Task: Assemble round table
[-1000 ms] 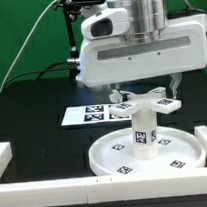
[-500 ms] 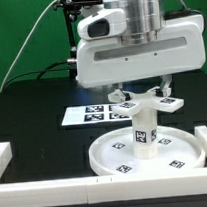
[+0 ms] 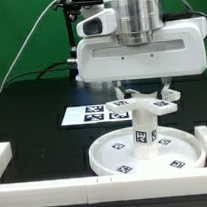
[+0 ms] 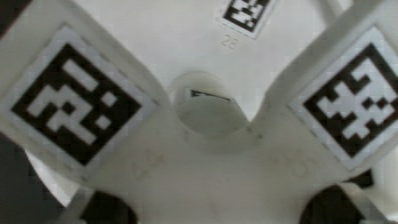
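- The foot piece [image 3: 142,102] sits on top of the post [image 3: 142,127], its tagged arms spreading to either side. It looks centred there so that it can be seated or screwed onto the post's end.
- The post stands upright in the middle of the round disc [image 3: 105,156]. The disc lies flat near the front of the table, just behind the near white rail [image 3: 58,191], which probably braces it.
- The gripper [image 3: 143,93] hangs straight above the foot piece, fingers down at its hub. They straddle it and are pinching it.
- In the wrist view two tagged arms [image 4: 80,95] fan out from the hub.
- The marker board [image 3: 87,115] lies further back, to the exterior view's left of the post.
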You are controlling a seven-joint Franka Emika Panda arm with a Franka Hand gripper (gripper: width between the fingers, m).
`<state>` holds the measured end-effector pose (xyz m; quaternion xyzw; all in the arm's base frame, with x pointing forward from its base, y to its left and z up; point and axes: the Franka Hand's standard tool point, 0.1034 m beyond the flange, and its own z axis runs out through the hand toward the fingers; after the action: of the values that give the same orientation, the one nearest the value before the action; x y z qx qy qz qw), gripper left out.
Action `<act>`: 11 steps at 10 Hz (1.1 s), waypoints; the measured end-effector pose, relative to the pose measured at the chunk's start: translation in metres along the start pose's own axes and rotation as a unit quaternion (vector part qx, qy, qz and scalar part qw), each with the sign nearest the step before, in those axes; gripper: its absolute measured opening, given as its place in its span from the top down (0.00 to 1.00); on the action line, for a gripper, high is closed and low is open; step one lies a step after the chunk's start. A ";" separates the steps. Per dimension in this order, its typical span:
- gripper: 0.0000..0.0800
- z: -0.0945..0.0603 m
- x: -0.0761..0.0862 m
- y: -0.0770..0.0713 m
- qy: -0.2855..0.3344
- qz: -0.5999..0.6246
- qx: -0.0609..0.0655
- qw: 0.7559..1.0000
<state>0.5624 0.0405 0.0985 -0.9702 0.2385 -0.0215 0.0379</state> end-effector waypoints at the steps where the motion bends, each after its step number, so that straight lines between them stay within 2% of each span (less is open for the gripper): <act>1: 0.45 -0.001 0.000 0.000 0.021 0.103 0.015 0.994; 2: 0.45 -0.001 -0.001 0.001 0.030 0.156 0.027 0.987; 4: 0.45 -0.001 -0.001 0.002 0.023 0.218 0.036 0.975; 6: 0.45 -0.001 0.000 0.003 0.015 0.298 0.045 0.953; 7: 0.45 -0.001 0.001 0.004 0.009 0.342 0.052 0.938; 8: 0.45 -0.001 0.000 0.004 -0.001 0.426 0.061 0.903; 9: 0.45 -0.001 0.000 0.004 -0.007 0.477 0.063 0.877; 10: 0.45 -0.001 0.001 0.004 -0.009 0.503 0.063 0.862; 11: 0.45 -0.001 0.000 0.004 -0.009 0.499 0.063 0.864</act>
<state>0.5610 0.0369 0.0989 -0.7175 0.6882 -0.0061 0.1071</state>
